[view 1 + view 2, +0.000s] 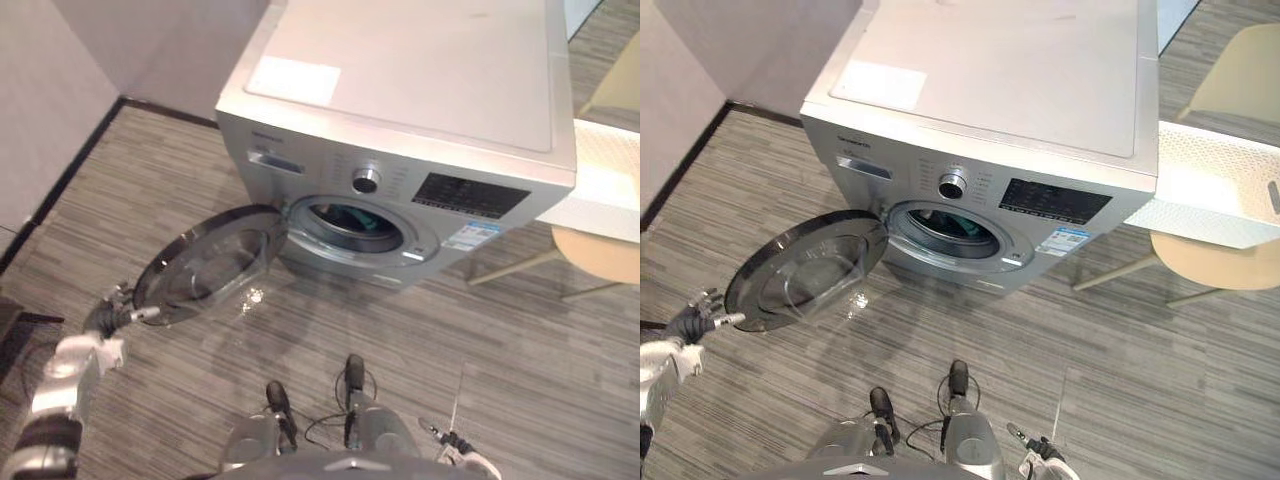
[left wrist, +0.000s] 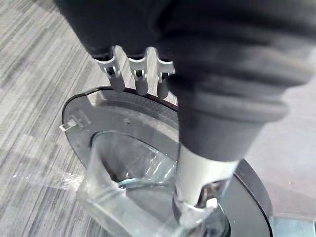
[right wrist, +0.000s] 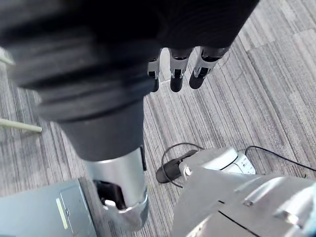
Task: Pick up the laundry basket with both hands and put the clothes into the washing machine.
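The silver washing machine (image 1: 400,100) stands ahead with its round glass door (image 1: 210,262) swung wide to the left. Teal cloth (image 1: 357,218) lies inside the drum. My left hand (image 1: 112,308) is at the door's outer rim, fingers (image 2: 140,79) straight against the edge, open. My right hand (image 3: 177,69) hangs low over the striped floor with relaxed, straight fingers and holds nothing. The white perforated laundry basket (image 1: 1215,180) rests on a beige chair (image 1: 1220,260) right of the machine, apart from both hands.
A grey wall (image 1: 50,90) with a dark skirting runs along the left. The chair's thin legs (image 1: 510,268) reach out over the floor beside the machine's right front corner. Striped grey floor (image 1: 450,340) lies open in front of the machine.
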Robot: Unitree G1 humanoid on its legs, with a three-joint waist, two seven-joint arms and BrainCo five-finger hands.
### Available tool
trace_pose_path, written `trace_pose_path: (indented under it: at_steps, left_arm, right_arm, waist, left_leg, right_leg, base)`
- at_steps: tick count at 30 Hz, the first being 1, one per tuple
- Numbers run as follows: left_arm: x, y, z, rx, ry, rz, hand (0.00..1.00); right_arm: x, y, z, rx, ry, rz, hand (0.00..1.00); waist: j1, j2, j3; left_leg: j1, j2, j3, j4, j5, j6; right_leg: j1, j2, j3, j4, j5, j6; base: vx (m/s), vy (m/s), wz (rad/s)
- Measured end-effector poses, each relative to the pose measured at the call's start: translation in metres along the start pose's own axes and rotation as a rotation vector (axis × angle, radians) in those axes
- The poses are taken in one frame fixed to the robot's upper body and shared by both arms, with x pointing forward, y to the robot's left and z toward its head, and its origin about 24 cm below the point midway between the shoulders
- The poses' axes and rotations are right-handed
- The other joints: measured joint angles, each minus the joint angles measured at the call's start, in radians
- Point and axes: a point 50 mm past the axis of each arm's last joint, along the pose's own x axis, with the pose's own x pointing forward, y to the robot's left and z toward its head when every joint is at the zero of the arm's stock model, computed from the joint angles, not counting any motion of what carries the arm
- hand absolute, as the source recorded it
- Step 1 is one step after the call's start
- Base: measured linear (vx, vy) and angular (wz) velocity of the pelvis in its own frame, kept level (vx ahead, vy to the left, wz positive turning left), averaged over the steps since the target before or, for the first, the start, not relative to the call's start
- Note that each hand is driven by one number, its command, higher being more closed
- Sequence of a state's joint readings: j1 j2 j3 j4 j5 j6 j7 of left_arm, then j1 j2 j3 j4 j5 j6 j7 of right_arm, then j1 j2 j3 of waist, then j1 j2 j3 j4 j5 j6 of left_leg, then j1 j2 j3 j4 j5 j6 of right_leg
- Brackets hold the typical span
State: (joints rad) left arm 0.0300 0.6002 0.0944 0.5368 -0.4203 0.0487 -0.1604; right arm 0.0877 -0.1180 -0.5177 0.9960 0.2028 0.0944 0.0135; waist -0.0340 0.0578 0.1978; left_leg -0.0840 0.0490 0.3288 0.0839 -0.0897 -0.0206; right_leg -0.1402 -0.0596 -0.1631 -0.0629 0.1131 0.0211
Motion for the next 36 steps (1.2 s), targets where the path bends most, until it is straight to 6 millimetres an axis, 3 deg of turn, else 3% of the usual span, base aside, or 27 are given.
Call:
trace_pose_path:
  at_steps: [3, 7, 9, 14, 21, 26, 29, 30, 32, 36]
  left_arm:
    - [-0.013, -0.021, -0.017, 0.029, 0.036, -0.104, 0.0]
    - [-0.021, -0.055, -0.019, 0.04, 0.021, -0.245, 0.0]
    - [-0.029, -0.084, -0.012, 0.005, -0.023, -0.376, 0.0]
    - [-0.039, -0.13, 0.01, -0.087, -0.116, -0.576, 0.0]
    - [-0.04, -0.157, 0.047, -0.174, -0.274, -0.638, 0.0]
    - [-0.034, -0.145, 0.055, -0.25, -0.323, -0.516, 0.0]
    - [-0.025, -0.111, 0.058, -0.293, -0.36, -0.298, 0.0]
    - [-0.02, -0.087, 0.056, -0.285, -0.359, -0.147, 0.0]
    - [-0.015, -0.061, 0.051, -0.273, -0.345, 0.006, 0.0]
    - [-0.007, -0.025, 0.044, -0.263, -0.304, 0.243, 0.0]
  right_arm:
    - [0.0, -0.003, 0.001, -0.021, -0.001, -0.004, 0.0]
    - [0.0, -0.002, 0.001, -0.042, 0.002, 0.006, 0.0]
    - [0.0, -0.003, 0.0, -0.043, 0.004, 0.004, 0.0]
    - [0.0, -0.006, -0.001, -0.043, 0.01, -0.004, 0.0]
    - [-0.002, -0.014, -0.013, -0.014, 0.053, -0.038, 0.0]
    - [-0.002, -0.016, -0.015, 0.004, 0.057, -0.047, 0.0]
    - [-0.002, -0.015, -0.016, 0.006, 0.06, -0.044, 0.0]
    - [-0.002, -0.014, -0.015, 0.006, 0.054, -0.044, 0.0]
    - [-0.002, -0.015, -0.015, 0.006, 0.052, -0.046, 0.0]
    - [-0.002, -0.013, -0.013, 0.006, 0.046, -0.049, 0.0]
  waist:
    - [0.002, 0.014, -0.038]
    - [-0.003, 0.015, -0.061]
    - [-0.012, 0.016, -0.082]
    - [-0.045, 0.015, -0.095]
    - [-0.07, 0.013, -0.115]
    - [-0.075, 0.008, -0.12]
    - [-0.07, 0.004, -0.127]
    - [-0.067, 0.004, -0.133]
    - [-0.056, 0.002, -0.138]
    - [-0.039, -0.005, -0.136]
  left_leg:
    - [0.001, -0.004, -0.009, -0.002, 0.0, 0.001]
    - [0.028, -0.007, -0.017, -0.013, 0.004, 0.005]
    - [0.034, -0.011, -0.02, -0.02, 0.007, 0.008]
    - [0.036, -0.022, -0.022, -0.033, 0.015, 0.011]
    - [0.057, -0.024, 0.014, -0.036, 0.012, 0.013]
    - [0.069, -0.026, 0.028, -0.039, 0.008, 0.013]
    - [0.07, -0.026, 0.027, -0.04, 0.007, 0.011]
    - [0.07, -0.026, 0.026, -0.042, 0.009, 0.014]
    - [0.074, -0.028, 0.025, -0.052, 0.014, 0.014]
    - [0.071, -0.033, 0.01, -0.066, 0.024, 0.019]
  right_leg:
    - [0.005, -0.003, -0.009, -0.002, -0.001, 0.002]
    - [0.033, -0.004, -0.015, -0.008, -0.001, 0.002]
    - [0.036, -0.006, -0.015, -0.008, -0.001, 0.003]
    - [0.031, -0.012, -0.007, -0.009, 0.005, 0.012]
    - [0.031, -0.011, 0.032, -0.009, 0.013, 0.016]
    - [0.035, -0.01, 0.048, -0.01, 0.017, 0.019]
    - [0.038, -0.01, 0.047, -0.017, 0.021, 0.019]
    - [0.039, -0.01, 0.047, -0.017, 0.021, 0.019]
    - [0.038, -0.01, 0.045, -0.017, 0.021, 0.019]
    - [0.037, -0.015, 0.031, -0.017, 0.021, 0.019]
  base:
    - [0.01, 0.018, 0.11]
    - [-0.01, 0.011, 0.05]
    - [-0.03, 0.016, 0.03]
    - [-0.04, 0.027, -0.01]
    - [-0.02, 0.015, -0.16]
    - [-0.03, 0.009, -0.09]
    - [-0.01, 0.002, 0.0]
    - [0.0, 0.0, 0.0]
    - [0.0, 0.0, 0.0]
    - [-0.02, 0.008, 0.14]
